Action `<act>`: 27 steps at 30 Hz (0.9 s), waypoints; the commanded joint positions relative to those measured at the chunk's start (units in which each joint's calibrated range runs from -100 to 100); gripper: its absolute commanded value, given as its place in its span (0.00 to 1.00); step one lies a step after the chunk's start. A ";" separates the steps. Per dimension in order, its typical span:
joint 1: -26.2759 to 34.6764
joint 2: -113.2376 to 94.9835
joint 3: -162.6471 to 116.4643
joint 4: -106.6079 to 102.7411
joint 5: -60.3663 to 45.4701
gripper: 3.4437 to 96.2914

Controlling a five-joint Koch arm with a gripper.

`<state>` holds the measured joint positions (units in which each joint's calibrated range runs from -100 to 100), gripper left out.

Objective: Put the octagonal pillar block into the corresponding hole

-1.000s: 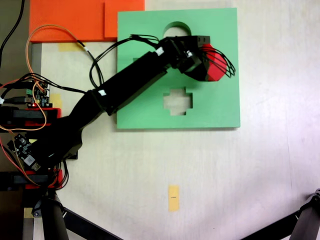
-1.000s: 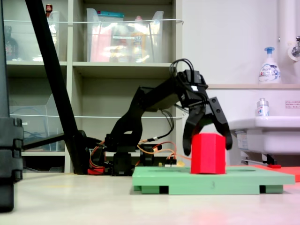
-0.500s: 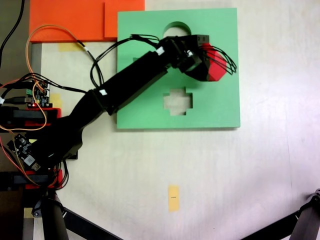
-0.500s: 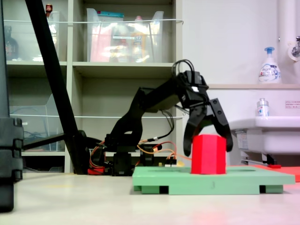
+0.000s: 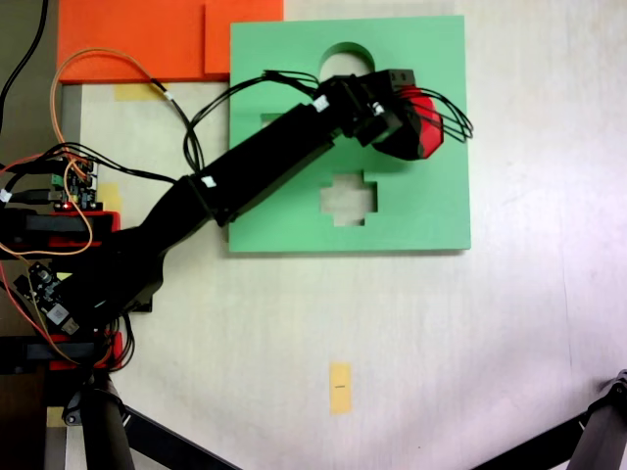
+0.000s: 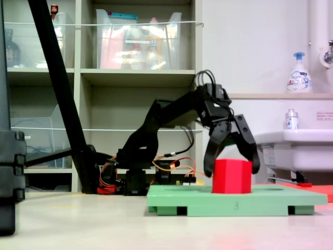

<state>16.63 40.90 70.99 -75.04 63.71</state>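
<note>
The red octagonal pillar block (image 5: pixel 428 127) stands upright on the right part of the light-green foam board (image 5: pixel 421 211), partly sunk into it. In the second exterior view the block (image 6: pixel 232 177) shows its lower part below the board's (image 6: pixel 197 200) top surface. My gripper (image 5: pixel 416 122) reaches over it from the first exterior view's left. Seen from the side, the gripper (image 6: pixel 232 167) has one finger down each flank of the block and is shut on it. The corresponding hole is hidden under the block and gripper.
A round cutout (image 5: pixel 348 57) and a cross-shaped cutout (image 5: pixel 349 199) lie in the board. An orange foam sheet (image 5: pixel 147 39) touches its upper left corner. Wires and circuit boards (image 5: pixel 59 196) crowd my base. A yellow tape strip (image 5: pixel 340 388) marks the table.
The gripper has lowered with the block, which now sits deeper in the board and shows less height above it. The wrist has shifted slightly towards the first exterior view's right.
</note>
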 commanded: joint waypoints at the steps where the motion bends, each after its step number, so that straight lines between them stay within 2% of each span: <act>1: -0.63 1.00 0.99 4.31 -0.05 0.41; 4: -0.83 3.09 0.99 6.33 -0.05 0.42; 6: -0.88 3.93 0.99 7.10 -0.05 0.48; 11: -1.27 3.65 0.99 7.10 -0.05 0.56; 13: -1.22 1.42 0.99 6.81 -0.05 0.87; 14: -1.12 -0.40 0.99 6.81 -0.05 0.98; 20: -1.22 -20.09 0.99 0.75 -1.86 0.99; 24: -2.44 -44.53 0.99 -6.96 -9.28 0.99; 27: -3.66 -62.41 0.79 -11.00 -16.31 0.90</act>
<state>13.75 -8.21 70.70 -83.95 52.77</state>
